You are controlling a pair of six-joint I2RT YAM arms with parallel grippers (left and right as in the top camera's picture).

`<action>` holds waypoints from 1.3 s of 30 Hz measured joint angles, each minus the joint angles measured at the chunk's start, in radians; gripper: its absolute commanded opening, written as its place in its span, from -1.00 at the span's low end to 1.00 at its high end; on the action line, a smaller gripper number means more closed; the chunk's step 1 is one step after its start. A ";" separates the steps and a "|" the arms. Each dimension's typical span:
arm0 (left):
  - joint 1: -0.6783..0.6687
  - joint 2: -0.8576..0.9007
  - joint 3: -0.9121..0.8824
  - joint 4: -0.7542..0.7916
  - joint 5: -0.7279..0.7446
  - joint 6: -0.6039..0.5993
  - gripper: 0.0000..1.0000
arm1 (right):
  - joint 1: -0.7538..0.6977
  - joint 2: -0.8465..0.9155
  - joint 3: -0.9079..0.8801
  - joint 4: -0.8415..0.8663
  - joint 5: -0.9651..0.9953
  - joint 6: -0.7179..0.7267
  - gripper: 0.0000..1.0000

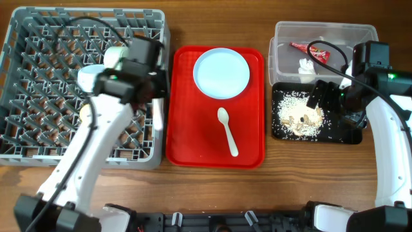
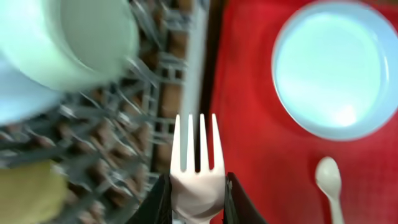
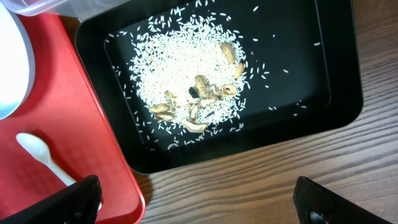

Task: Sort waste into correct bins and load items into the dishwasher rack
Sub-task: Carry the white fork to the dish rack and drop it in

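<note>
Looking through the left wrist camera, I see the white fork [image 2: 198, 163] clamped by its handle between the two fingers of the left pincer [image 2: 198, 202]. Its four tines point toward the top of the frame. It hangs over the right edge of the grey rack [image 1: 38, 77], just beside the red tray [image 1: 187, 129].

The right pincer [image 3: 199, 208] is spread wide, one finger in each lower corner of its wrist view. It hovers over the black tray [image 3: 336, 93].

By my count:
- One fork, and one white spoon [image 1: 227, 132] lying in the lower middle of the red tray.
- One round pale-blue plate [image 1: 221, 72] at the top of that tray.
- One yellow cup [image 2: 25, 193] in the rack, blurred at the lower left of the left wrist view.
- Probably two bowls in the rack. The mint bowl [image 2: 87, 37] is plain at the upper left of that view. The paler shape below it is too blurred and cut off to be sure.
- One red wrapper [image 1: 309, 49] and one white scrap [image 1: 306, 66], both inside the clear tub [image 1: 283, 38] at the upper right of the overhead view.

The rice [image 3: 180, 68] lies in a loose white heap in the black tray, with a few brown nut-like bits among it and stray grains around it.
</note>
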 measured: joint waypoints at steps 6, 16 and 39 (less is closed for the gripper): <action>0.090 -0.005 0.000 0.038 0.000 0.071 -0.92 | 0.000 0.000 0.000 0.000 0.000 0.000 1.00; 0.114 0.107 0.000 0.066 0.000 0.092 -0.73 | 0.000 0.000 0.000 0.000 0.000 0.000 0.99; 0.098 0.149 0.000 0.079 0.110 0.092 0.44 | 0.000 0.000 0.000 -0.007 0.000 0.000 0.99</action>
